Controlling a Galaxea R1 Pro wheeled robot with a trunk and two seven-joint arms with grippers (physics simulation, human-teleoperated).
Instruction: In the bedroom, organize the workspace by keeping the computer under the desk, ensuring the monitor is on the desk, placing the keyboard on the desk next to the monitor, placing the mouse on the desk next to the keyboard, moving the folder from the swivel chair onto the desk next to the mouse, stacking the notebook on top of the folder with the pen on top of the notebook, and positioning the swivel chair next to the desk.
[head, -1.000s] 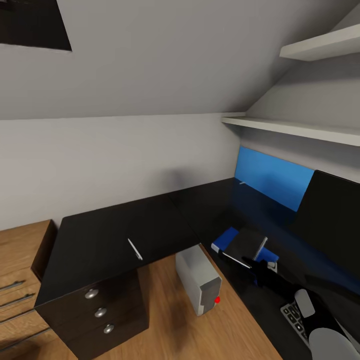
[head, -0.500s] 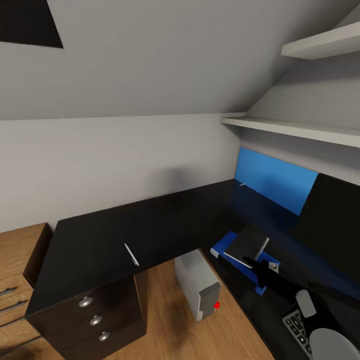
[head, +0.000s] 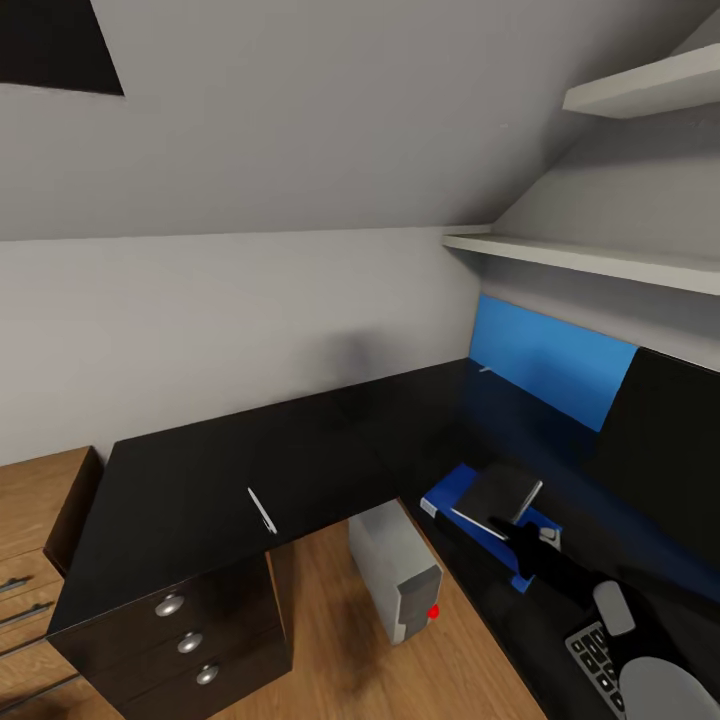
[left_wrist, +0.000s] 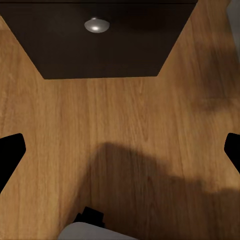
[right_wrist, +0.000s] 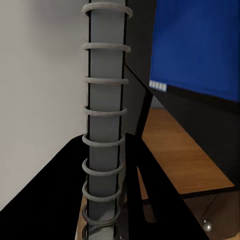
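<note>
1. The right gripper (head: 520, 528), at lower right of the head view, is clamping the notebook (head: 497, 492) by its near edge, just over the blue folder (head: 452, 497) lying on the black desk (head: 190, 490).
2. The right wrist view is showing the notebook's wire spiral (right_wrist: 103, 125) running edge-on between the fingers, so the claw is closing on its spine side.
3. The notebook is likely light and fairly stiff, but its pages could be fanning or slipping; a grip by the bound edge looks safest.
4. The pen (head: 262, 510), thin and smooth, is lying at centre left near the desk's front edge; it may roll.
5. The right arm is reaching forward, low.
6. The left gripper's fingertips (left_wrist: 10, 152) are standing wide apart above the wooden floor (left_wrist: 130, 125), below a drawer knob (left_wrist: 96, 24).
7. The computer (head: 395, 570) is standing under the desk; the keyboard (head: 598, 668) is lying at lower right.
</note>
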